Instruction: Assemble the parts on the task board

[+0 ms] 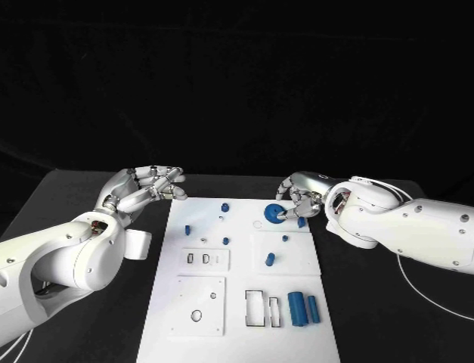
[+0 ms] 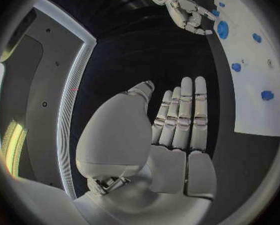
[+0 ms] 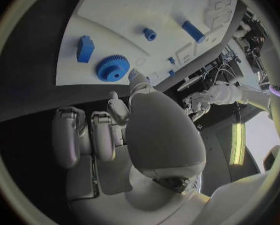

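The white task board (image 1: pixel 242 333) lies in the middle of the table. A blue gear (image 1: pixel 273 212) sits near its far right corner, with a blue block (image 1: pixel 302 221) beside it. My right hand (image 1: pixel 302 198) hovers just right of the gear, fingers half curled and holding nothing. In the right wrist view one fingertip (image 3: pixel 135 76) lies close to the gear (image 3: pixel 112 68); whether it touches I cannot tell. My left hand (image 1: pixel 150 185) hangs off the board's far left corner. The left wrist view shows its fingers (image 2: pixel 180 115) straight and holding nothing.
Small blue pegs (image 1: pixel 224 206) (image 1: pixel 187 227) (image 1: pixel 226 241) (image 1: pixel 283 240) dot the board's far half, and a short cylinder (image 1: pixel 269 259) lies mid-board. Two blue cylinders (image 1: pixel 305 308) lie side by side near right. White inset plates (image 1: pixel 199 305) with cut-outs fill the near left.
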Controlling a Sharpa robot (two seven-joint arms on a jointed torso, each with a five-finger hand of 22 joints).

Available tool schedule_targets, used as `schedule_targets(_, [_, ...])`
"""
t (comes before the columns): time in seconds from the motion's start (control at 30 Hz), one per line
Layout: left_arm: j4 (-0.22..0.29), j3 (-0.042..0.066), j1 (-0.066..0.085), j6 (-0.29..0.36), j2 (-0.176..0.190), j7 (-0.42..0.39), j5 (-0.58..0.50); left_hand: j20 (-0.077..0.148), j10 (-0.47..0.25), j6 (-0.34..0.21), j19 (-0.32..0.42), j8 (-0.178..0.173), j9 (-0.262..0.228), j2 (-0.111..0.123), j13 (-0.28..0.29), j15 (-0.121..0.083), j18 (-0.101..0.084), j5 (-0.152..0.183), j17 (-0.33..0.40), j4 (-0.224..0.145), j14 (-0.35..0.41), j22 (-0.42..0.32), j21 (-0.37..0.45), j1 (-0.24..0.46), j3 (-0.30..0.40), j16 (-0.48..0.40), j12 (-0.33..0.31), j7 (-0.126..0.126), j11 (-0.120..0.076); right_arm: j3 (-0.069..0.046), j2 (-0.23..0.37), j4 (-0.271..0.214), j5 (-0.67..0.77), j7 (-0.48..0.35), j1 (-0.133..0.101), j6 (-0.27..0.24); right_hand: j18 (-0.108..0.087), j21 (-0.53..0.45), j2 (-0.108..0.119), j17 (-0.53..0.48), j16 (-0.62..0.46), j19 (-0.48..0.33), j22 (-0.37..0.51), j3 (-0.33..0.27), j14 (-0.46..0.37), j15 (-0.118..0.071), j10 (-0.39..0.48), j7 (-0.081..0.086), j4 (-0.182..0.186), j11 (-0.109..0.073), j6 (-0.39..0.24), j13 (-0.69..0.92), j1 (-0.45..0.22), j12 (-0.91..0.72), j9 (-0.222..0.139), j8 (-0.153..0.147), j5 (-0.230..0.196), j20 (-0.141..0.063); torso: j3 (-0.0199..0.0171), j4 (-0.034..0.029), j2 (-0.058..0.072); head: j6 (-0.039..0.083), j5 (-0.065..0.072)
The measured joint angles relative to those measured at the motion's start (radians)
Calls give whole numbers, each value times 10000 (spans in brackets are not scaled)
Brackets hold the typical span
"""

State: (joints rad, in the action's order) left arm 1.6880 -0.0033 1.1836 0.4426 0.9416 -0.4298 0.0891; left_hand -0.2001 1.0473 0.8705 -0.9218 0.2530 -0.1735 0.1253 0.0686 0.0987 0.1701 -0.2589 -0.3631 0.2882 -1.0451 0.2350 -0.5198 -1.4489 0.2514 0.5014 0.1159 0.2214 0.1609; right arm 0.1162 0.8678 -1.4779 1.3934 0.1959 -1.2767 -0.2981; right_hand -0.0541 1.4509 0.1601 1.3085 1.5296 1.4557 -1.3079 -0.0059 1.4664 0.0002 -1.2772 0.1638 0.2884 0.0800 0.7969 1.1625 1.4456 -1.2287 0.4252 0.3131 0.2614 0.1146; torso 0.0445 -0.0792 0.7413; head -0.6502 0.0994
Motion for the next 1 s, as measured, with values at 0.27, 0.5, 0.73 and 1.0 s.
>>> schedule_targets(0.27, [-25,0,0,-13,-12,0,0,-1,0,0,0,0,0,0,0,35,-1,0,-17,0,35,-1,0,0,0,0,0,0,0,25,-292,363,-133,126,61,91,84,100,-152,0,41,35,2,-54,0,0,-247,2,-26,15,-2,652,152,-645,21,77,254,35,14,2,0,-35,-16])
schedule_targets(0.5, [-42,0,-1,-19,-28,0,0,-1,1,0,0,0,-1,0,0,35,-1,0,-16,0,35,-1,0,0,0,0,0,0,0,56,-510,600,-157,203,85,154,84,147,-152,-1,80,34,2,-54,-38,37,-247,2,-27,15,-1,754,152,-700,20,117,356,35,13,-3,0,-71,-16])
schedule_targets(0.73, [-53,0,-1,-23,-36,2,0,-1,1,0,-1,0,-1,0,0,35,0,0,-16,0,35,-2,0,0,0,0,0,0,0,72,-652,810,-152,230,108,198,84,147,-192,-2,80,34,3,-53,-36,36,-247,2,-27,15,-1,787,191,-765,20,116,387,35,5,4,-3,-94,-46])
schedule_targets(1.0, [-54,0,-1,-24,-38,3,0,-1,1,0,-1,0,-1,0,0,35,0,0,-20,0,34,0,0,0,0,0,0,0,0,97,-741,982,-152,235,131,268,84,147,-192,-3,79,34,4,-53,-36,36,-247,2,-28,15,-1,781,191,-765,28,155,387,35,1,11,-4,-123,-87])
